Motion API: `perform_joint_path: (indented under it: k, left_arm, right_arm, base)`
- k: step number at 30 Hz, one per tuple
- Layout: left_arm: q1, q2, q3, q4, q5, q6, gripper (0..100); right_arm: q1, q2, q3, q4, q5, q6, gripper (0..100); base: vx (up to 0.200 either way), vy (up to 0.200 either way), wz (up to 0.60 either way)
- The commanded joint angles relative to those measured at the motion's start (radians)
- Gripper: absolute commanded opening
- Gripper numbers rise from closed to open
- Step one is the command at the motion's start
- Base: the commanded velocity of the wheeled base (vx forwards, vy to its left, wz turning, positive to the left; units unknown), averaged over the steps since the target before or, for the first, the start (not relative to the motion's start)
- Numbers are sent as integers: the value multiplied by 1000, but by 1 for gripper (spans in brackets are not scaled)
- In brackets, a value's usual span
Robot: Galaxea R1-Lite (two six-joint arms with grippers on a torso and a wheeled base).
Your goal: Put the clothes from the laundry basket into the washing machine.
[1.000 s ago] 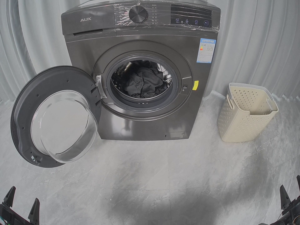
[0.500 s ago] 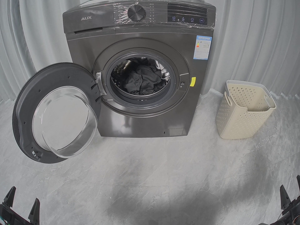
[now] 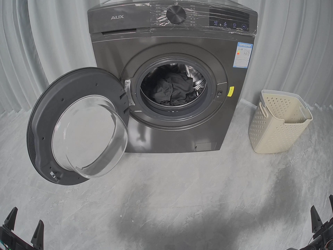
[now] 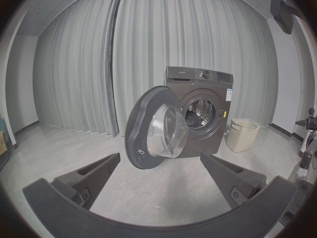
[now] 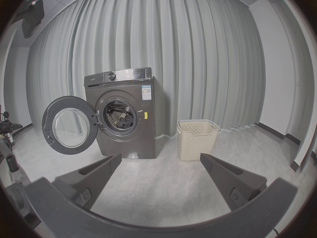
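Dark clothes (image 3: pixel 171 89) lie heaped in the washing machine (image 3: pixel 166 42) drum, well ahead of the left hand (image 4: pixel 159 156) and right hand (image 5: pixel 160 156), both open and empty. Likely soft, limp, light: pinch a raised fold.

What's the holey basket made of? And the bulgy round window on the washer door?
The laundry basket looks like matte cream plastic: moulded walls with rows of small holes. The door window is see-through and shiny, with bright reflections on its curve. That could be glass or clear plastic; I cannot tell which.
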Motion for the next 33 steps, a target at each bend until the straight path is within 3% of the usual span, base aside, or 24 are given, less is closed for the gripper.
perform_joint_path:
  k: [1,9,24,33]
  left_arm:
    - [0,-13,16,0,1,0,100]
    - [0,-13,16,0,2,0,100]
    - [0,-13,16,-2,-6,13,100]
    - [0,-14,16,-2,-6,13,100]
  right_arm:
    - [0,-15,18,0,0,0,100]
    - [0,-15,18,-2,0,0,100]
    - [0,-15,18,0,0,0,100]
    - [0,-15,18,-2,0,0,100]
  base:
    - [0,200,0]
    - [0,200,0]
    - [0,0,0]
    - [0,200,0]
